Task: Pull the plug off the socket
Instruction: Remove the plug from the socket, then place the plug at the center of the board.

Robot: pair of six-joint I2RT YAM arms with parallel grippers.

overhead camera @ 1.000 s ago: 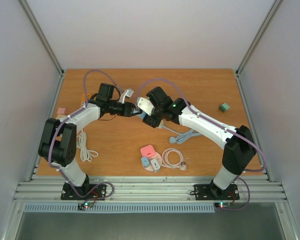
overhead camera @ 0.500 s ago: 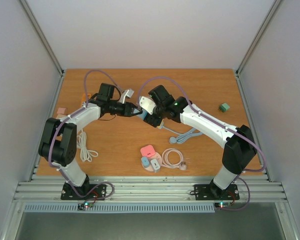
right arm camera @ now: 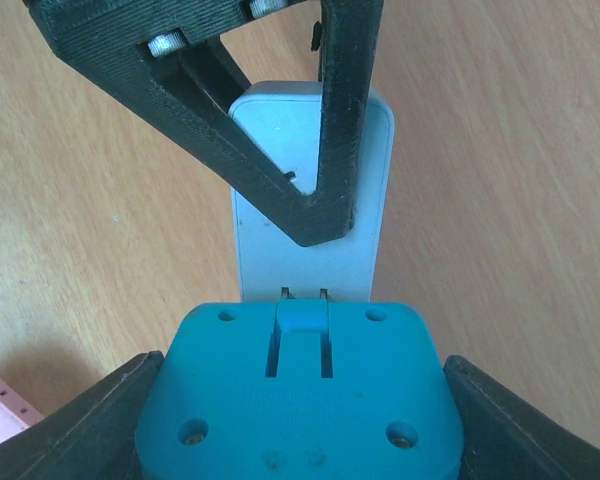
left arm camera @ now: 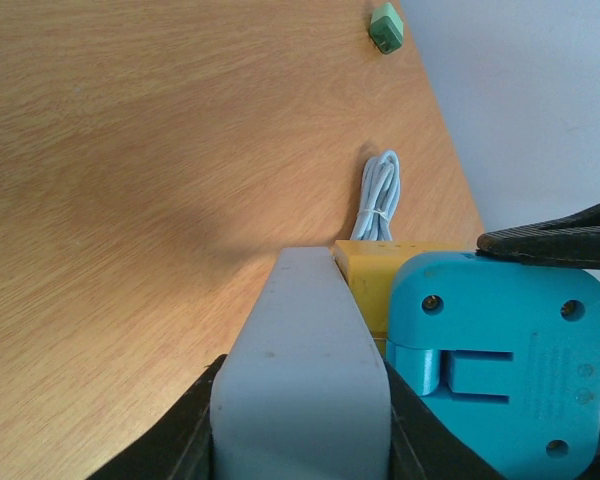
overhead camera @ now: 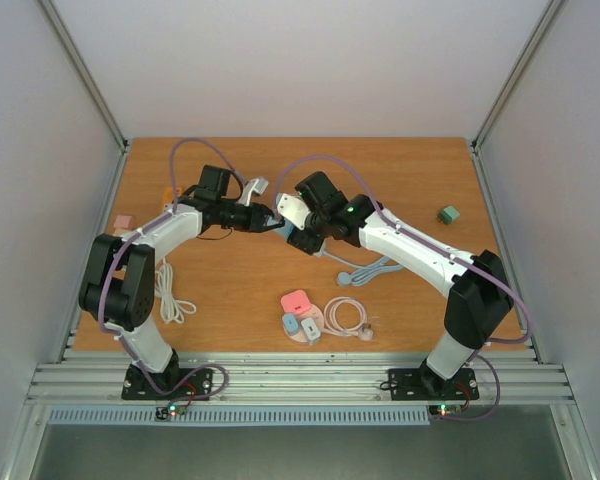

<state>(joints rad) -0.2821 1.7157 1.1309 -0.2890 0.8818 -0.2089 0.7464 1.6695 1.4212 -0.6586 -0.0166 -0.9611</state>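
Above the table's middle, my left gripper is shut on a pale grey socket block, which fills the space between its black fingers. My right gripper is shut on the blue plug, one finger pressed to each side. In the right wrist view the plug butts against the end of the socket, and a thin gap there shows two metal prongs. The left wrist view has the blue plug beside the socket, a yellow part behind it, and a right finger above.
A green block lies at the right. A bundled grey cable trails below the right arm. A pink box, small chargers and a coiled cable sit near the front. A white cable lies at the left.
Both grippers have stayed practically in place, still joined at the plug and socket. Both grips are unchanged.
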